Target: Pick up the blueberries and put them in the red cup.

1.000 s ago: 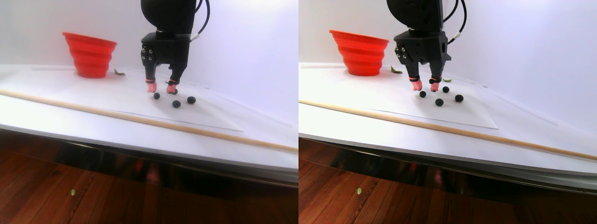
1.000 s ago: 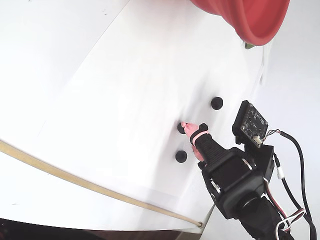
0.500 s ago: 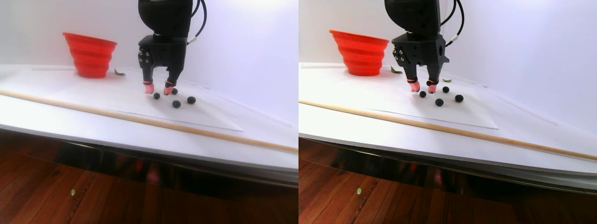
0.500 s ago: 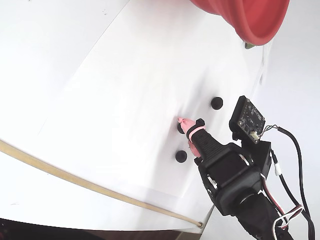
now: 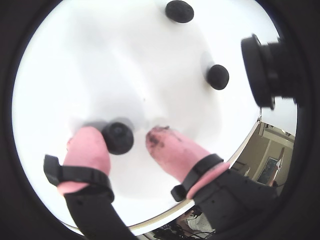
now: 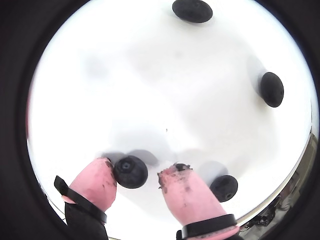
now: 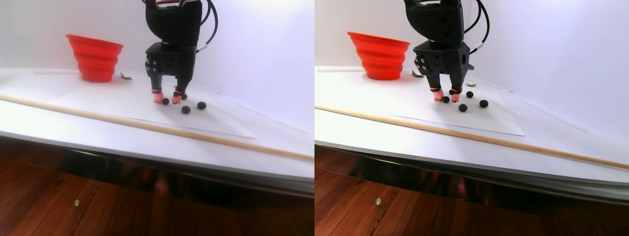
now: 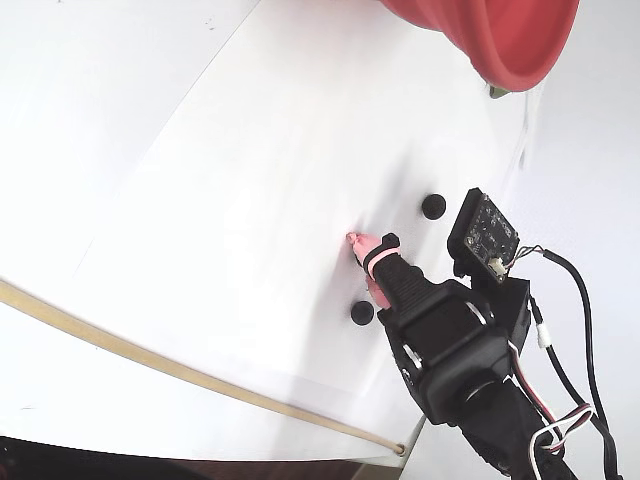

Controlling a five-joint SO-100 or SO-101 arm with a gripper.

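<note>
Several dark blueberries lie on the white paper. One blueberry (image 5: pixel 118 137) (image 6: pixel 131 171) (image 7: pixel 165 101) sits between my pink fingertips, touching the left one, with a gap to the right one. My gripper (image 5: pixel 126 136) (image 6: pixel 139 170) (image 7: pixel 167 98) is open, tips down at the paper. Other blueberries lie apart in both wrist views (image 5: pixel 218 77) (image 6: pixel 272 89), the stereo pair view (image 7: pixel 185 109) and the fixed view (image 8: pixel 361 312). In the fixed view both pink fingertips show, one partly hidden. The red cup (image 7: pixel 96 59) (image 8: pixel 500 35) stands upright, well left of the gripper in the stereo pair view.
A long wooden stick (image 7: pixel 147 127) (image 8: pixel 150 360) lies across the table in front of the paper sheet (image 7: pixel 123 105). A small green leaf (image 7: pixel 125 76) lies beside the cup. A camera board (image 8: pixel 483 238) and cables ride on the arm.
The gripper has come down and shifted slightly left in the stereo pair view. Its tips now straddle the nearest blueberry at paper level. The berries have not moved.
</note>
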